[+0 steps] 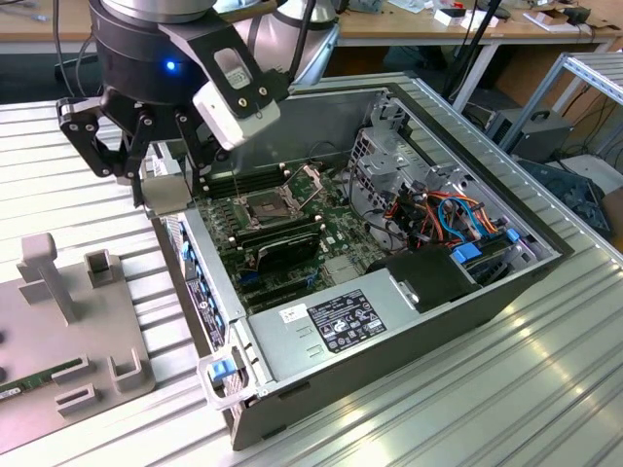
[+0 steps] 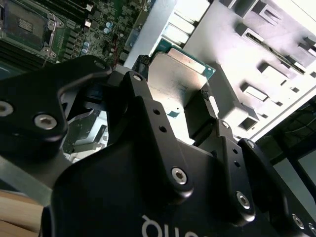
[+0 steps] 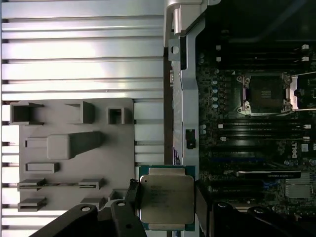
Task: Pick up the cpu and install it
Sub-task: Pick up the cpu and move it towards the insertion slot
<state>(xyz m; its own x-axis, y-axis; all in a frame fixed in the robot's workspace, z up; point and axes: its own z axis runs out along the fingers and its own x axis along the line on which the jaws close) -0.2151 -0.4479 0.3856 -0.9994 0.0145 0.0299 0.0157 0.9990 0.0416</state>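
The cpu (image 3: 166, 200) is a flat square chip with a dull silver face on a green edge, and my gripper (image 3: 167, 193) is shut on it from two opposite sides. In the exterior view my gripper (image 1: 167, 183) holds the cpu (image 1: 171, 197) in the air just above the side wall of the open computer case (image 1: 209, 292), on the exterior view's left. The open socket (image 1: 265, 206) lies on the green motherboard inside the case, to the exterior view's right of the gripper. In the second wrist view the cpu (image 2: 175, 81) sits between the black fingers (image 2: 207, 116).
A grey fixture plate (image 1: 58, 321) with raised blocks lies on the ribbed table outside the case, with a green memory stick (image 1: 34, 379) on it. Inside the case are memory slots (image 3: 256, 131), a silver-grey power supply (image 1: 341, 316) and bundled cables (image 1: 448, 219).
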